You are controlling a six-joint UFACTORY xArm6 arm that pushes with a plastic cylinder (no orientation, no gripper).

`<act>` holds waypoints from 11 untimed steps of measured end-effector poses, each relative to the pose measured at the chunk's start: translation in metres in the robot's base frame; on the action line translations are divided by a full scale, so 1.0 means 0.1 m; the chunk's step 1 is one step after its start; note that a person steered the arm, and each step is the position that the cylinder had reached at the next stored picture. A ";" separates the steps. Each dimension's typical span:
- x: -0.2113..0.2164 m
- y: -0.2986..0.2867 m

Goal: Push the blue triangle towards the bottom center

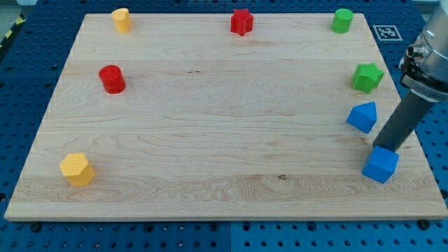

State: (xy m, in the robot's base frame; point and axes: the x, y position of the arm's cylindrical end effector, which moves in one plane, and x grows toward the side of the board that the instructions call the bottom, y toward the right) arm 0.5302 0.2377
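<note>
Blue triangle sits above my tip, which touches the blue cube; no claw visible.

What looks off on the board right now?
Nothing damaged or toppled. One oddity: my tip sits at the blue cube near the view's bottom right, not at the blue triangle, which lies apart, just above it.

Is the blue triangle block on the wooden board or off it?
On: the blue triangle block sits wholly on the wooden board, near its right edge.

Robotics lab: blue perforated bench, fiducial tag.
</note>
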 end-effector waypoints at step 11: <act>-0.39 -0.02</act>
State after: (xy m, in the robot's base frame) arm 0.4916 0.2357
